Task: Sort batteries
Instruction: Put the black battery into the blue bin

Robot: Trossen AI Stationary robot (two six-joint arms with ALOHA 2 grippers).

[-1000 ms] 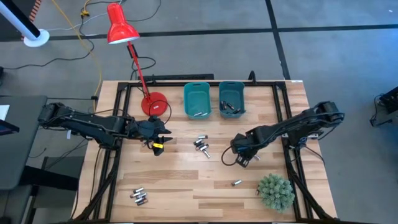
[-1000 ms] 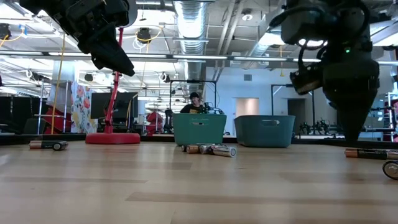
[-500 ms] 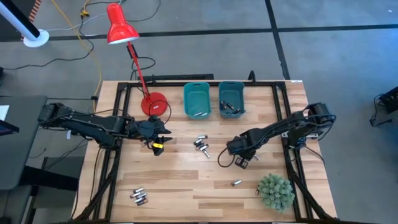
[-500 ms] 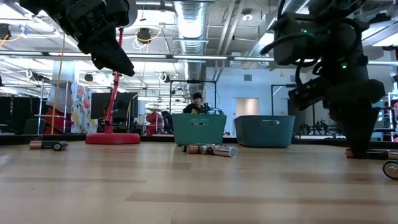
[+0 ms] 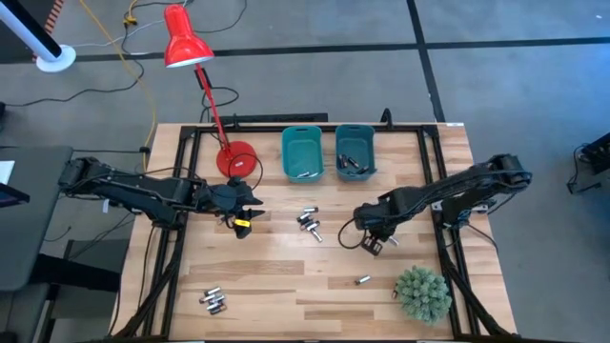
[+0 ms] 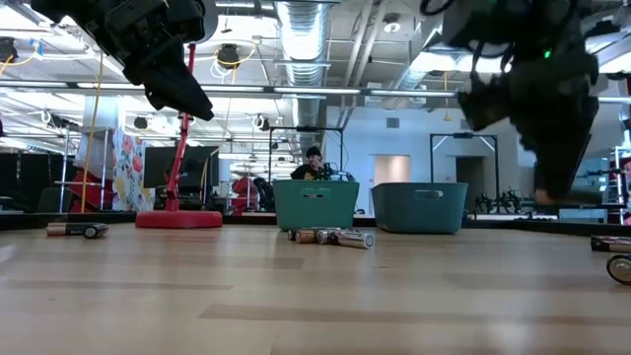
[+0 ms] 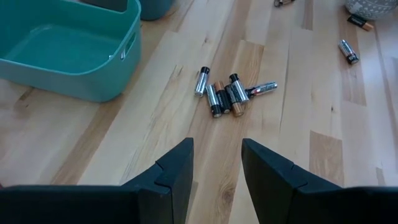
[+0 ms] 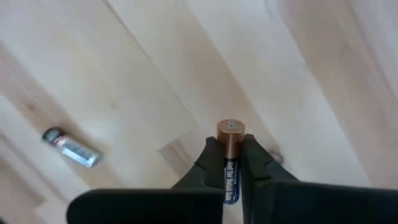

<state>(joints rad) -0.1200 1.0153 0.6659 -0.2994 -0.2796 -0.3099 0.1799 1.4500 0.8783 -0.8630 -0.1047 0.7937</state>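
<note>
the right gripper [image 8: 231,163] is closed on one small cylindrical battery with a copper-coloured end and a dark blue label [image 8: 230,155], and holds it above the pale wooden slat table [image 5: 286,276], right of the middle. the grip is only on the smooth round body, with the copper end standing out past the fingertips. i judge that such a hard and slippery cylinder could turn or slide out between the narrow dark fingers [image 8: 210,163] if the arm swings fast toward the bins, and then it would roll away on the flat wood.

the left gripper [image 7: 216,163] hangs with its fingers apart and empty, near the red desk lamp with a round base [image 5: 235,157]. before it lies a loose cluster of silvery and dark batteries [image 7: 229,96] at the centre of the table. another group lies near the front left edge [image 5: 212,301], and a single silvery cell [image 5: 362,279] rests near the fuzzy green plant ball [image 5: 422,292].

the two rectangular teal plastic bins [image 5: 301,152] stand side by side at the back. the right one [image 5: 355,151] already contains several dark cells. a wrong bin is also a risk, since the cells look much alike.
</note>
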